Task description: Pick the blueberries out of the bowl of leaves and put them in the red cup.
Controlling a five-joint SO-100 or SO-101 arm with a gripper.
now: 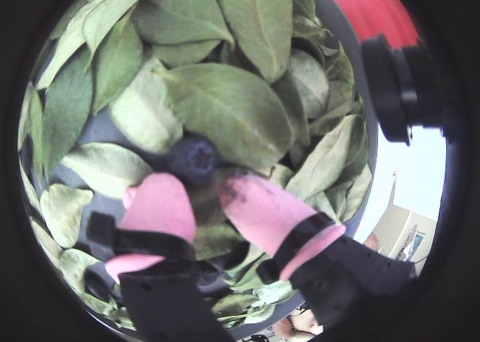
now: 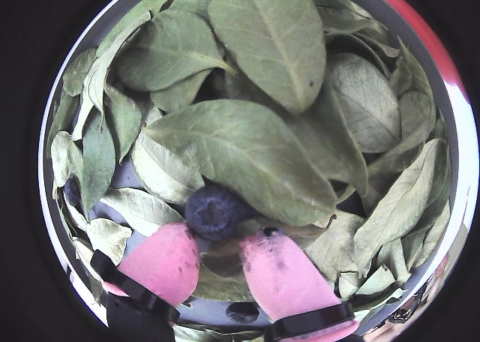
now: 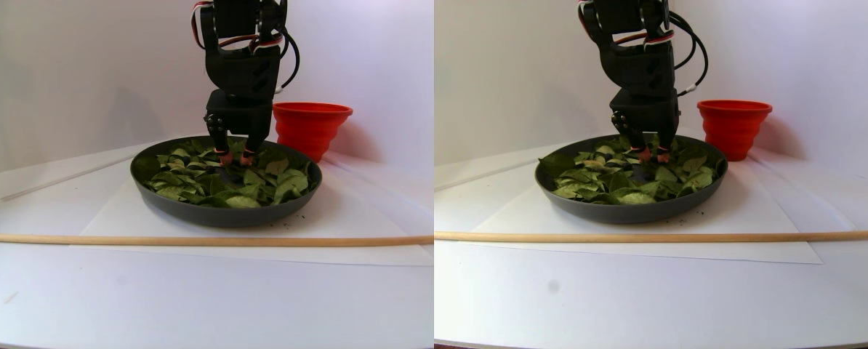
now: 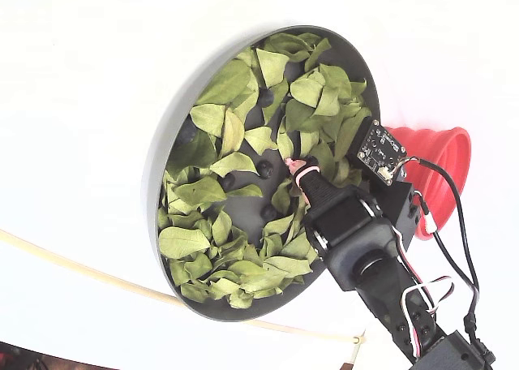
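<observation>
The gripper (image 2: pixel 217 248) is down among the leaves (image 2: pixel 255 154) in the bowl (image 4: pixel 162 151), its 2 pink fingers (image 1: pixel 157 207) apart around 1 blueberry (image 2: pixel 215 211). This looks like the grasping step; next it likely needs to pinch gently, then carry it to the red cup (image 4: pixel 442 171).

Bowl (image 3: pixel 227 211) of leaves (image 3: pixel 216 182), set mid-table (image 3: pixel 187 298); end effector (image 3: pixel 236 158) lowered among leaves; red cup (image 3: pixel 310 127) placed behind, toward far edge.
</observation>
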